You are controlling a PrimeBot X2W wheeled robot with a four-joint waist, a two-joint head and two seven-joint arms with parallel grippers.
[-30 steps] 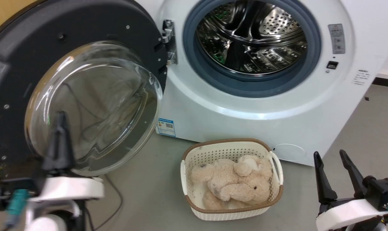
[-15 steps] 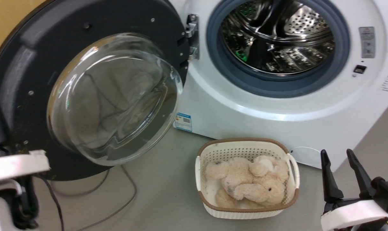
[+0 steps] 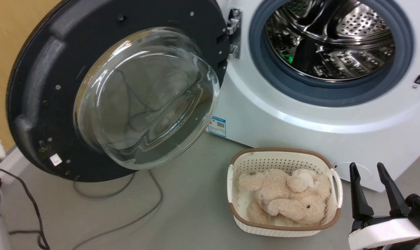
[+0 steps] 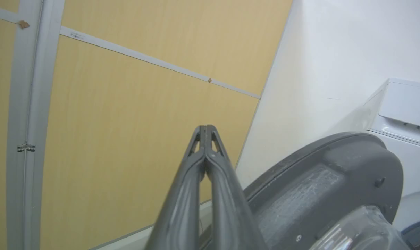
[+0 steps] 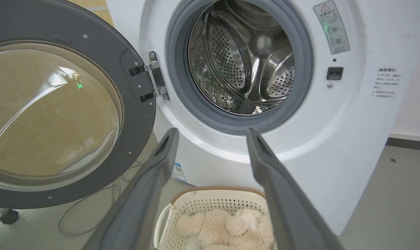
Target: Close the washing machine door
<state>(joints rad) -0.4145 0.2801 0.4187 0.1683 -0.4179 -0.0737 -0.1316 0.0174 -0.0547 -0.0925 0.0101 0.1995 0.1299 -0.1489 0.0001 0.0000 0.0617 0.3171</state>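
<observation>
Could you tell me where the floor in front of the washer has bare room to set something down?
Bare floor lies between the washing machine door and the basket, right of the cables. Crowded: cables loop under the door, and the basket sits close before the washing machine.

A grey floor [image 3: 182, 215] with loose cables [image 3: 160, 198] meets a tan panelled wall [image 4: 126, 121] and a white wall [image 4: 317, 69].

Grey floor [image 3: 196, 222] holds washing machine [image 3: 300, 132], basket [image 3: 283, 152] (cream), cables [image 3: 161, 198].
</observation>
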